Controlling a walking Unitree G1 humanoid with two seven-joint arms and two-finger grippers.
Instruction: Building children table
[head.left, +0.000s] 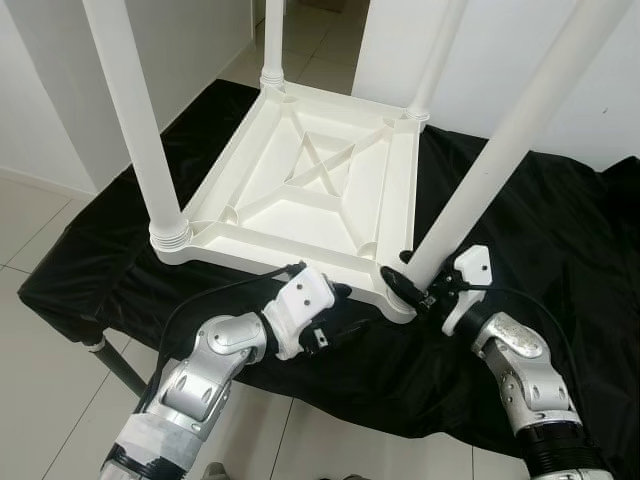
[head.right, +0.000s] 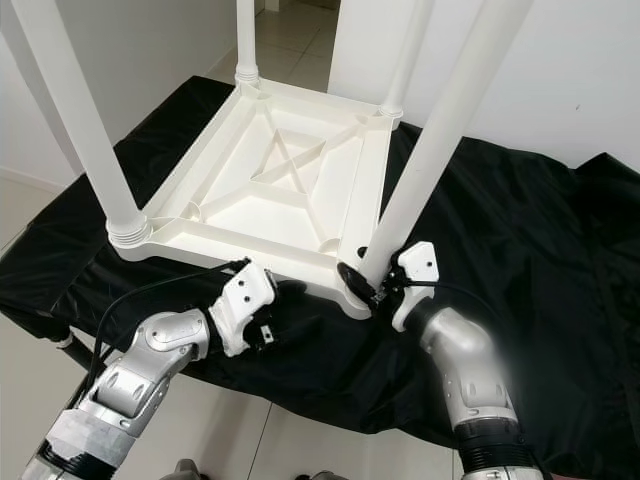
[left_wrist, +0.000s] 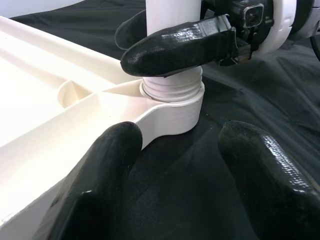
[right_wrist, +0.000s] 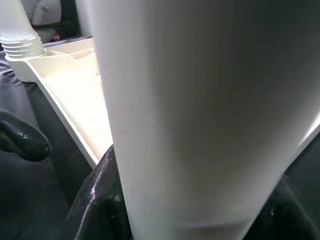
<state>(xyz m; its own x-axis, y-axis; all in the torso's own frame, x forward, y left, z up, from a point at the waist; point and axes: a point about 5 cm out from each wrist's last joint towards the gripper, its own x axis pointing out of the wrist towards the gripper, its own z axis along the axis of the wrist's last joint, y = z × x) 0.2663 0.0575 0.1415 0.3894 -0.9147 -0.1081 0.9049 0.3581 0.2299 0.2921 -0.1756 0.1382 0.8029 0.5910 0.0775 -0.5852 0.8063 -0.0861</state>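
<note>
Your right gripper is squeezing the white round plastic table leg | your left gripper is sitting wide apart by the upside-down white plastic tabletop.

A black cloth is draped over a bench; an upturned white children's table is laid at centre frame.

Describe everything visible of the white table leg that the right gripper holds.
The table leg is a long, smooth white tube, plastic by its look, tapering slightly toward a threaded end. It stands tilted in the near right corner socket of the upside-down white tabletop, which lies on a black cloth. A few threads are exposed above the socket. The right gripper clasps it just above them. The left gripper is open beside the tabletop's near edge.
</note>
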